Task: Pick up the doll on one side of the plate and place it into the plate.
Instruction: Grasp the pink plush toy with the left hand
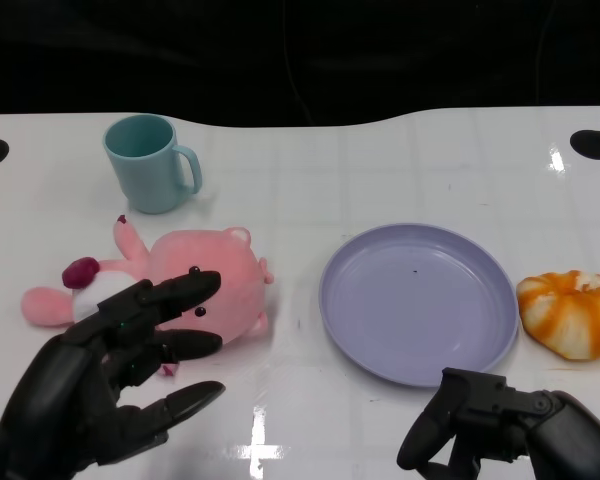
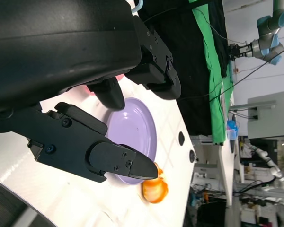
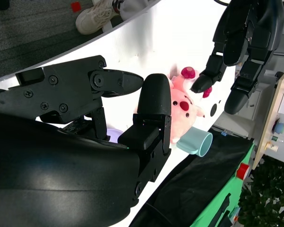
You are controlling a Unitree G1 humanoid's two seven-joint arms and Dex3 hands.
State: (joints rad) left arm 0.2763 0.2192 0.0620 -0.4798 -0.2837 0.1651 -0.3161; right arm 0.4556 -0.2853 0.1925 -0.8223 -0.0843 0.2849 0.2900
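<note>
Nearest the camera, the left hand hovers with its fingers spread apart and holding nothing, its fingertips over the near edge of the soft pink plush doll. The right hand sits just on the near side of the round lilac plate, fingers curled inward and empty. The doll lies on its side on the white bench, left of the plate and apart from it. Right of the plate — just beside its rim — rests an orange-and-white pumpkin-shaped plush. Beyond the doll stands a teal plastic mug.
</note>
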